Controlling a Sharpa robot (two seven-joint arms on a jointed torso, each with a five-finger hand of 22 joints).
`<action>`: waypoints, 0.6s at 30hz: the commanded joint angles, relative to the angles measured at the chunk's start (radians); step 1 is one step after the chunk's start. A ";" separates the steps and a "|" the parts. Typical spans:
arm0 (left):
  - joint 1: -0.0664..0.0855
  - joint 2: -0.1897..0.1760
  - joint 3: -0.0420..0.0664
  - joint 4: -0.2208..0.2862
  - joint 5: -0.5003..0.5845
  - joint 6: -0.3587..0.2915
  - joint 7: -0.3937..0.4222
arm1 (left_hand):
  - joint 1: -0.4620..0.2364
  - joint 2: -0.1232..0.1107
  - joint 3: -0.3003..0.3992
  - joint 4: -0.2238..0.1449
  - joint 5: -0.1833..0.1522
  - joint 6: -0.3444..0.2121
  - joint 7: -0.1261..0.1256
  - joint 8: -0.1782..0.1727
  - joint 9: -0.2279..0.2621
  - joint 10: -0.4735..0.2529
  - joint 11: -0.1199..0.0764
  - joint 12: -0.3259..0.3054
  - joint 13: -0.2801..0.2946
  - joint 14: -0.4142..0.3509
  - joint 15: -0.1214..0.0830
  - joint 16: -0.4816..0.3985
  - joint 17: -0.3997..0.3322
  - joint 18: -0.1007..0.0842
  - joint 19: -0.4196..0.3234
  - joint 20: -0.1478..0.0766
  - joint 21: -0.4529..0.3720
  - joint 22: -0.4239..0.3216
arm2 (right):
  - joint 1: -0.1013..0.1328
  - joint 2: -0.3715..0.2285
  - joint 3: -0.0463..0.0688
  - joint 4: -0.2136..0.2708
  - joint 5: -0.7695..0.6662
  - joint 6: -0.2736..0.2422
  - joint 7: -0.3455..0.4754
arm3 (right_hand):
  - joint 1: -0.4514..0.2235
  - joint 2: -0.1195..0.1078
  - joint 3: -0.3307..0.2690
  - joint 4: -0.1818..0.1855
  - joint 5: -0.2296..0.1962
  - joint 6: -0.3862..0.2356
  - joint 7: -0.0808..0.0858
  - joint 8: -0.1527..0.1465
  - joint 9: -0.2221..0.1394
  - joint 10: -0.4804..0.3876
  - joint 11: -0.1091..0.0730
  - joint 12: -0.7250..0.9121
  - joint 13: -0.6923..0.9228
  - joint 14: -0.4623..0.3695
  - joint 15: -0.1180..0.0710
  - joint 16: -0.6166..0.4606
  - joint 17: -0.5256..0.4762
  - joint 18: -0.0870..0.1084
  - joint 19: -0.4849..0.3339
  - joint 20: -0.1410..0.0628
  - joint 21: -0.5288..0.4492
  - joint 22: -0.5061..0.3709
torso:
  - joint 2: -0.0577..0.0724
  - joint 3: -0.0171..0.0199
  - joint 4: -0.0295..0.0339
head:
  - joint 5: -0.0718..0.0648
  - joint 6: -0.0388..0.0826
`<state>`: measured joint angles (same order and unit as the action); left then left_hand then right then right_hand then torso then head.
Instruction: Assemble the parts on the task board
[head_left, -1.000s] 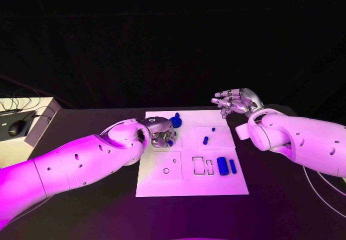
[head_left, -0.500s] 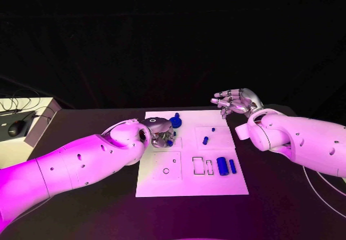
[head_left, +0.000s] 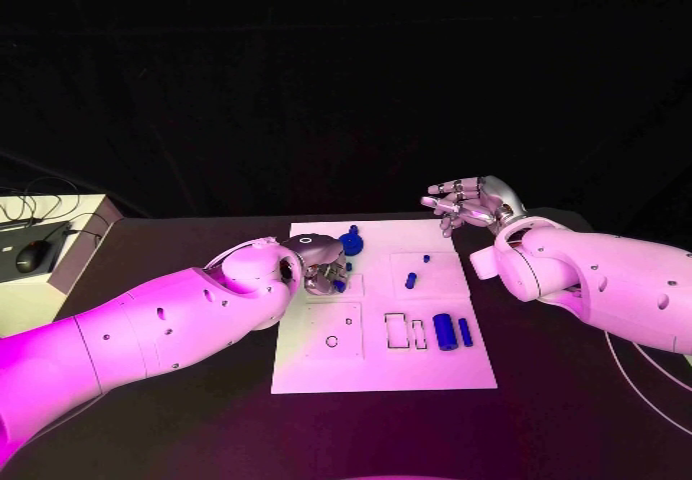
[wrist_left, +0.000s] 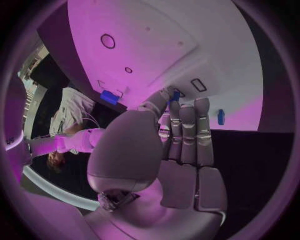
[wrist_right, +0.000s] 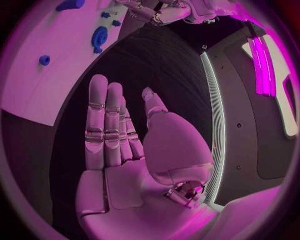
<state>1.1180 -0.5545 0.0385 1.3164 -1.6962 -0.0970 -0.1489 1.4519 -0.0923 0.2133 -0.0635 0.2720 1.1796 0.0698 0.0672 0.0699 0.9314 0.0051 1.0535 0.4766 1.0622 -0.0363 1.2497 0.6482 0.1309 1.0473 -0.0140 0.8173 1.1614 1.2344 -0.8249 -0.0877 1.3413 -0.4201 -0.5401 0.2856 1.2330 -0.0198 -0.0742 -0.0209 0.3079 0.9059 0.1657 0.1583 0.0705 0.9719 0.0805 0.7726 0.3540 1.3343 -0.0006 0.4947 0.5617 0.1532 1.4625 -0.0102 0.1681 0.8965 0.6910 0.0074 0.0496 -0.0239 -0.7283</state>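
Board: white plate in the middle of the black table, with outlined recesses across it.
Left hand: set down over the board's far-left part, fingers pointing down onto the plate; the left wrist view shows a small blue piece right at its fingertips, but whether it is pinched I cannot tell.
Round part: at the board's far edge, just beyond the left hand.
Right hand: raised off the board past its far-right corner, fingers apart, holding nothing; the right wrist view shows the palm bare.
Pegs: two small ones mid-board, between the hands, apart from both.
Cylinders: a thick one and a thin one side by side at the board's right, long axes running near-to-far, well clear of both hands.
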 joint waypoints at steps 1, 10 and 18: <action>0.001 0.002 0.000 0.001 -0.003 -0.002 0.001 | -0.018 0.003 -0.004 0.017 -0.004 0.015 -0.003 -0.002 0.001 0.004 -0.008 0.004 0.004 0.012 -0.001 0.004 0.002 0.015 0.009 -0.003 0.006 0.000 | 0.000 0.001 0.000 0.001 -0.008 0.013 0.007 | -0.002 0.006 -0.004 -0.004 0.004 0.001 0.008 0.001 0.000 -0.002 -0.007 0.000 0.000 0.006 0.000 -0.006 0.001 0.013 0.014 -0.005 0.006 -0.001 | 0.000 0.0002 0.0000 | 0.001 -0.001; 0.001 -0.001 0.000 0.002 0.032 -0.017 0.011 | -0.040 0.009 -0.026 0.058 -0.001 0.053 -0.017 -0.001 0.002 0.020 -0.018 0.002 0.020 0.033 -0.010 -0.002 0.010 0.001 0.024 -0.019 0.001 -0.005 | 0.000 0.002 0.000 0.001 -0.008 0.013 0.006 | -0.002 0.006 -0.004 -0.004 0.004 0.001 0.008 0.001 0.000 -0.002 -0.007 0.000 0.000 0.006 0.000 -0.006 0.001 0.013 0.014 -0.005 0.006 -0.001 | 0.000 0.0001 0.0001 | 0.002 -0.002; 0.001 -0.012 0.000 -0.002 0.097 -0.045 0.021 | -0.033 0.035 0.043 0.047 -0.004 0.065 -0.011 -0.001 0.004 0.040 -0.023 -0.024 0.026 0.050 -0.017 -0.010 0.020 -0.004 0.033 -0.032 0.009 0.003 | 0.000 0.003 0.000 0.000 -0.008 0.013 0.006 | -0.002 0.006 -0.004 -0.004 0.004 0.001 0.008 0.001 0.000 -0.002 -0.007 0.000 0.000 0.006 0.000 -0.006 0.001 0.013 0.014 -0.005 0.006 -0.001 | 0.001 0.0005 -0.0004 | 0.002 -0.001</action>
<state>1.1181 -0.5640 0.0385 1.3160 -1.6532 -0.1161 -0.1435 1.4206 -0.0791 0.2491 -0.0154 0.2684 1.2403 0.0586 0.0620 0.0698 0.9657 -0.0178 1.0338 0.5012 1.1063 -0.0518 1.2430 0.6676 0.1308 1.0761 -0.0429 0.8231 1.1634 1.2343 -0.8230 -0.0877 1.3404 -0.4203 -0.5395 0.2854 1.2330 -0.0198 -0.0743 -0.0209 0.3079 0.9059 0.1656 0.1583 0.0705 0.9719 0.0806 0.7726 0.3541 1.3342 -0.0005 0.4947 0.5615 0.1465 1.4624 -0.0101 0.1681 0.8965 0.6910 0.0078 0.0496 -0.0211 -0.7305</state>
